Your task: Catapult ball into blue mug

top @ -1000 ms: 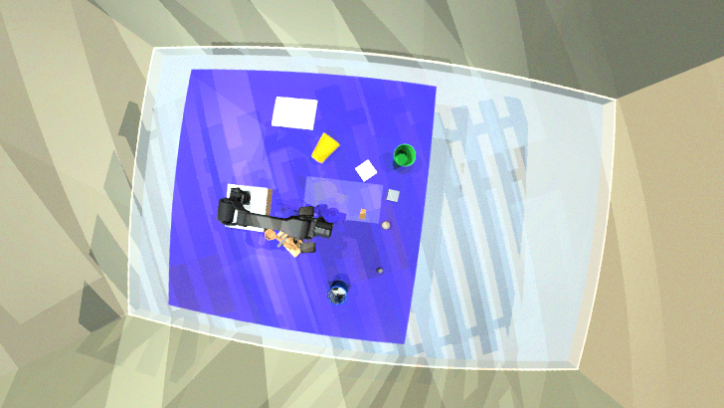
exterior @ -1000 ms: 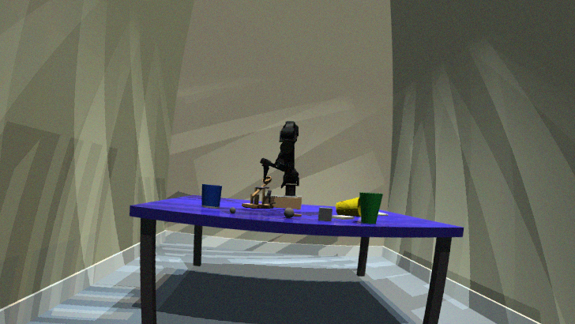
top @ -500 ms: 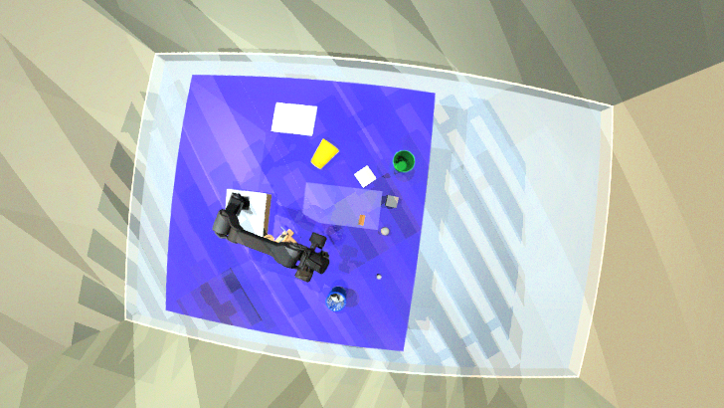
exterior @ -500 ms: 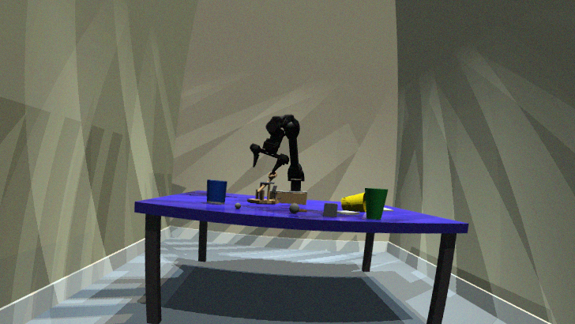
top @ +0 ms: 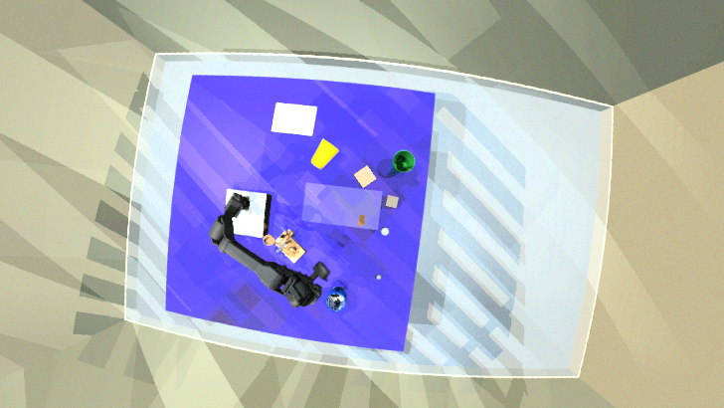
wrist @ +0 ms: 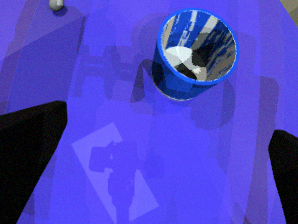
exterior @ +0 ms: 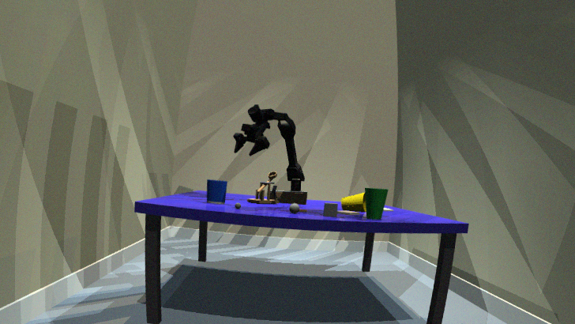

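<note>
My gripper (exterior: 243,152) (wrist: 172,126) is wide open and empty, high above the table near the blue mug. The blue mug (top: 336,299) (exterior: 216,191) (wrist: 172,82) stands upright; in the wrist view it is beyond the fingertips, right of centre, with pale and dark patches inside. The wooden catapult (top: 290,247) (exterior: 265,197) stands beside the arm's base, its cup (top: 269,240) (exterior: 272,175) raised. A larger pale ball (top: 385,231) (exterior: 294,208) and a smaller ball (top: 378,277) (exterior: 238,205) (wrist: 56,4) lie on the table. I cannot tell which is the task's ball.
A green cup (top: 404,160) (exterior: 375,203) stands upright; a yellow cup (top: 324,153) (exterior: 353,201) lies on its side. A grey cube (top: 391,201) (exterior: 330,209), a flat tan square (top: 364,176), an orange piece (top: 361,220) and a white sheet (top: 293,118) are also there.
</note>
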Tool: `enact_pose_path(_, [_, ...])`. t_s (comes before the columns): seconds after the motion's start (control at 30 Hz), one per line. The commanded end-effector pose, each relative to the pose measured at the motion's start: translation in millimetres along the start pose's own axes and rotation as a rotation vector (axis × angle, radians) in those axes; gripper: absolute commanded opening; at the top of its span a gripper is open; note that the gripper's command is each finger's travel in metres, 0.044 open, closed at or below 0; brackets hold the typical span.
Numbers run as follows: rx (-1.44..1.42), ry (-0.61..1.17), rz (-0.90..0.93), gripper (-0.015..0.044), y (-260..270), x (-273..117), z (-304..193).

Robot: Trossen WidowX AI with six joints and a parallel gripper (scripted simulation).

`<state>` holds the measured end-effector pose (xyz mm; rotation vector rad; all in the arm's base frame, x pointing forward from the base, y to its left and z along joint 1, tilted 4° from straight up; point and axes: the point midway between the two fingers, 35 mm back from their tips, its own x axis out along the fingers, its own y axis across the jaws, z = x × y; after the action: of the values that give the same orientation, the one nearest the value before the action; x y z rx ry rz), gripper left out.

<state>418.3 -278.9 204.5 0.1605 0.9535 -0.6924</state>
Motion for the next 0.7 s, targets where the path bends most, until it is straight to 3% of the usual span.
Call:
enact_pose_path(0.0, [0.124, -0.097, -0.008, 0.0440, -29.7, -7.8, 27.4])
enact_pose_path(0.13, [0.207, -0.166, -0.016, 0.0440, -53.0, -14.8, 45.0])
enact_pose_path(0.67, [0.211, -0.169, -0.016, 0.0440, -54.2, -15.2, 45.8])
